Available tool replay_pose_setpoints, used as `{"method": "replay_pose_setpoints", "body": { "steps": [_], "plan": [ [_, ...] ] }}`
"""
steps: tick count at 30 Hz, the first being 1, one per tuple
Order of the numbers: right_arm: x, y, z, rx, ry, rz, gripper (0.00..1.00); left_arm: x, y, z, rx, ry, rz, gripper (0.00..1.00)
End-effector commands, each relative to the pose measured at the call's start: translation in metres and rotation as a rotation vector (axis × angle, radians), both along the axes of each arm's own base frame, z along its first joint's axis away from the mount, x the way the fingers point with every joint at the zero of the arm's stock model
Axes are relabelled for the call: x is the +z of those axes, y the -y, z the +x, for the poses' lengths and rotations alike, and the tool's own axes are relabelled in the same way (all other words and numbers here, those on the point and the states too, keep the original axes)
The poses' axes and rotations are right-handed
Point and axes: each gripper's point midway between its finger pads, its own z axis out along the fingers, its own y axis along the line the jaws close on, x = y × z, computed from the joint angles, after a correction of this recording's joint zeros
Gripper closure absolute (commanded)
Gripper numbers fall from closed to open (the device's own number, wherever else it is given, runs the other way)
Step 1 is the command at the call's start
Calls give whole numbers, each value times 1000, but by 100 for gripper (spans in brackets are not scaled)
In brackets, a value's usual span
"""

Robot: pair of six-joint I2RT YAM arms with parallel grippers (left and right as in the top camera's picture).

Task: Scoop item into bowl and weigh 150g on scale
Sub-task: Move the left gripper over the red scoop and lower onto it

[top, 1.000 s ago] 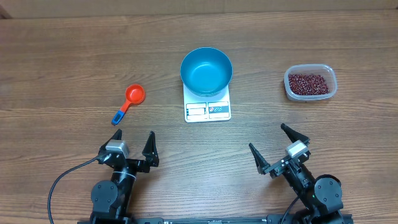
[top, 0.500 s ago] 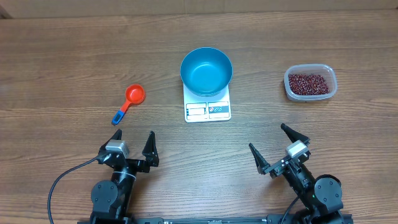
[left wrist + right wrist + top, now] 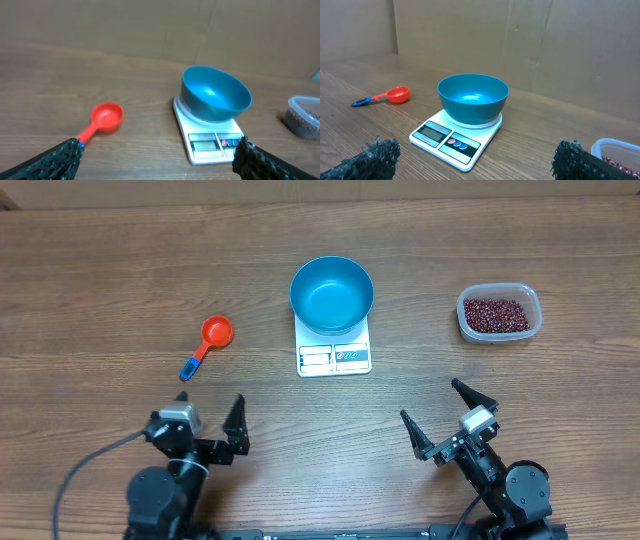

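The left gripper (image 3: 203, 416) and right gripper (image 3: 430, 400) both hang with jaws spread wide, holding and touching nothing. The bright blue bowl (image 3: 332, 295) sits on the white scale (image 3: 334, 358) at centre; the red-brown beans (image 3: 497, 314) lie heaped in a clear tub (image 3: 463, 310) well to its right, and an orange-red scoop (image 3: 215, 333) lies to its left. The table (image 3: 100, 270) is brown wood grain, with a plain brown wall behind

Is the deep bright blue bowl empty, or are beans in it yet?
Empty: the deep bright blue bowl shows only bare blue inside in all three views.
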Motion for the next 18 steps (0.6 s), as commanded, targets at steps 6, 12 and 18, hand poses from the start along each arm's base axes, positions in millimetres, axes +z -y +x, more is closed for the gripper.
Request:
{"method": "replay_pose_setpoints", "body": {
  "steps": [6, 12, 18],
  "plan": [
    [-2, 2, 1, -14, 5, 2, 0, 44, -24, 23, 122, -232, 142, 0],
    [-2, 2, 1, -14, 5, 2, 0, 54, -43, 47, 209, -480, 255, 0],
    [-2, 2, 1, -14, 5, 2, 0, 43, -42, 79, 179, -561, 345, 0]
  ]
}}
